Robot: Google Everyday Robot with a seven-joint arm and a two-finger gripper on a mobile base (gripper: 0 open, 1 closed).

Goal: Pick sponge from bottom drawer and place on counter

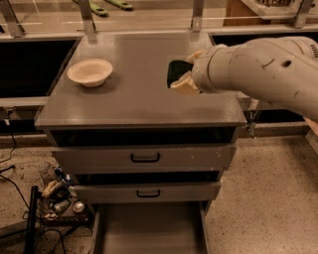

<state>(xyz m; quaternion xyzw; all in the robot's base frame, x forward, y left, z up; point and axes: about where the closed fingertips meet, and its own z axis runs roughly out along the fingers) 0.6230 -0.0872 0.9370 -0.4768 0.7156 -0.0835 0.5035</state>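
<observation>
The sponge [174, 73], dark green face showing, sits between the cream fingers of my gripper [184, 70], which is shut on it. The gripper holds it low over the right half of the grey counter [134, 99]; I cannot tell if the sponge touches the surface. The white arm reaches in from the right. The bottom drawer [149, 230] is pulled out at the foot of the cabinet, and the part of its grey floor that shows is bare.
A cream bowl [90, 72] stands on the counter's left side. Two upper drawers with black handles [145, 158] are slightly open. Cables and small clutter [57, 196] lie on the floor left of the cabinet. Metal rail posts [198, 15] stand behind the counter.
</observation>
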